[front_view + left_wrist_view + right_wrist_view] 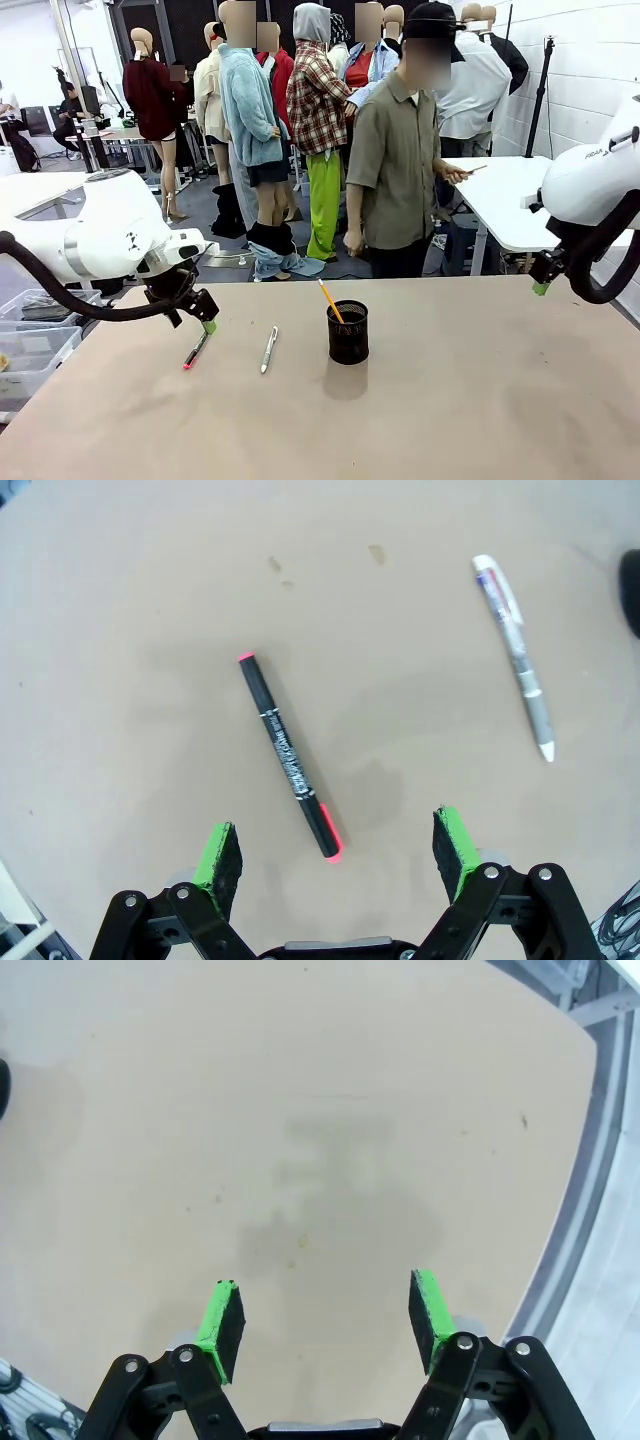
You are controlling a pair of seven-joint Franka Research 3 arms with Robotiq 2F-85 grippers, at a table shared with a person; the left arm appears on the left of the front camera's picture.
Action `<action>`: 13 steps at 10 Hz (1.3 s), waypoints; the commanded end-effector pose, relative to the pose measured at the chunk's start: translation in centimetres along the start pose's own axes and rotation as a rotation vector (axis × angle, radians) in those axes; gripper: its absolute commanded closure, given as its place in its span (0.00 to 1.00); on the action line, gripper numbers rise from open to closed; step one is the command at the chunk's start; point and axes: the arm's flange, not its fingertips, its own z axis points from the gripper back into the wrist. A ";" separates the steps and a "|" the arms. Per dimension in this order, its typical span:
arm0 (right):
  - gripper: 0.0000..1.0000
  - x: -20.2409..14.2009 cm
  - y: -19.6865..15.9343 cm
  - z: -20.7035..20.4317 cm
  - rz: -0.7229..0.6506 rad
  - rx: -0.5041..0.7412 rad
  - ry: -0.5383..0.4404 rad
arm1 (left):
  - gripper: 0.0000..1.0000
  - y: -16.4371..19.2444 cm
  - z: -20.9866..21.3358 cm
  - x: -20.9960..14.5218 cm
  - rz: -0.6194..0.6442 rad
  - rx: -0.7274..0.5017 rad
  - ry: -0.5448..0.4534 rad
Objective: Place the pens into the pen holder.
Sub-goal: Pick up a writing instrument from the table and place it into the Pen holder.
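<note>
A dark pen with pink-red ends (196, 350) lies on the tan table (450, 420) at the left. My left gripper (203, 320) hovers just above it, open. In the left wrist view the same pen (288, 755) lies slantwise, its near end between the green pads (222, 860), with the gripper (340, 855) empty. A silver-white pen (268, 350) (515, 650) lies a little to its right. The black mesh pen holder (348, 333) stands mid-table with an orange pen (331, 300) leaning in it. My right gripper (540, 285) (327, 1320) hangs open over bare table at the far right.
A person (395, 170) stands at the table's far edge behind the pen holder. Clear plastic bins (30, 350) sit off the table's left side. The table's right edge (560, 1220) shows in the right wrist view. The near half of the table is bare.
</note>
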 end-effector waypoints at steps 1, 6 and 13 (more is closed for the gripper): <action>0.18 0.0 0.1 -0.2 0.006 -0.023 -0.002 | 0.00 -0.3 -1.3 1.0 0.028 0.002 0.064; 0.18 0.0 0.1 -0.2 0.006 -0.023 -0.002 | 0.19 -0.1 -3.8 1.7 0.050 0.052 0.135; 0.18 0.0 0.1 -0.2 0.006 -0.023 -0.002 | 1.00 -0.3 -5.4 2.0 0.046 0.075 0.149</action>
